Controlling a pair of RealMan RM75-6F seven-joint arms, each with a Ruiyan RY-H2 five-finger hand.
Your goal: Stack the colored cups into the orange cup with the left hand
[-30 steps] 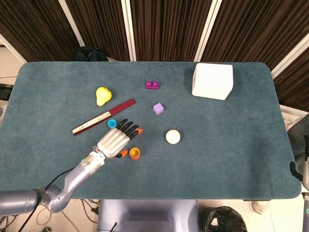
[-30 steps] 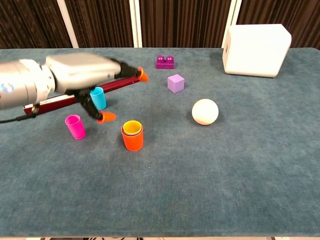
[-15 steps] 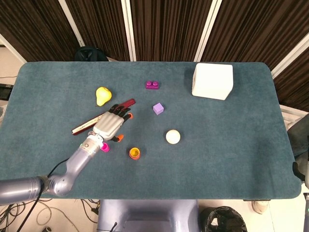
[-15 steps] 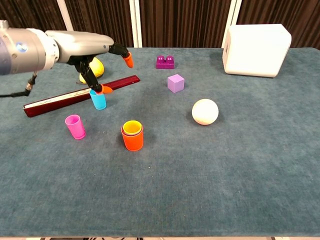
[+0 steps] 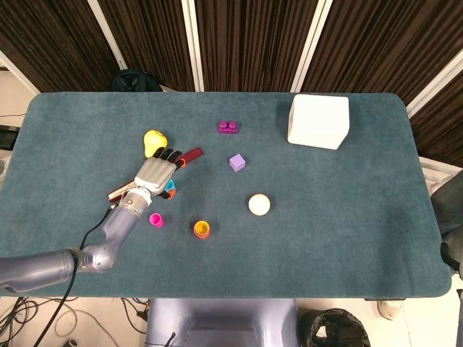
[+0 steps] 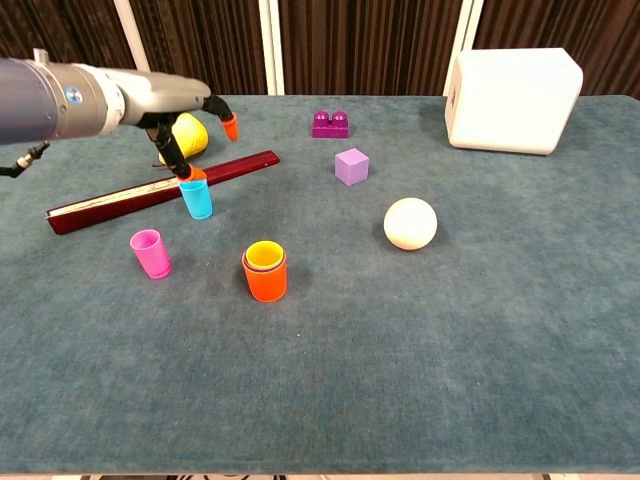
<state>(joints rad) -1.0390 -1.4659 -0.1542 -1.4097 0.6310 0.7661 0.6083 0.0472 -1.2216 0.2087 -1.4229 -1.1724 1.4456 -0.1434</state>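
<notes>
Left hand (image 6: 165, 105): held over the far-left part of the table (image 6: 420, 380), fingers spread and nothing yet grasped; one orange-tipped finger (image 6: 192, 172) is lowered to the rim of the blue cup (image 6: 197, 199), with contact that cannot be confirmed from either view. The blue cup is found directly below the fingertips, upright, its mouth facing up, so its long axis is vertical and a grasp from above or from the side is judged to be called for.

Orange cup (image 6: 265, 277): located nearer the robot than the hand and towards the right arm's side, well apart from it; a yellow cup (image 6: 265, 254) is already nested inside (a thin purple rim appears to be seen between the two).

Pink cup (image 6: 150, 252): set upright, nearer the robot than the hand, just beside the blue cup, not yet stacked.

Right hand: only partly shown, at the right edge of the head view; the left hand is therefore the only one near the cups.

Dark red bar (image 6: 160, 190): laid flat just behind the blue cup, under the hand.
</notes>
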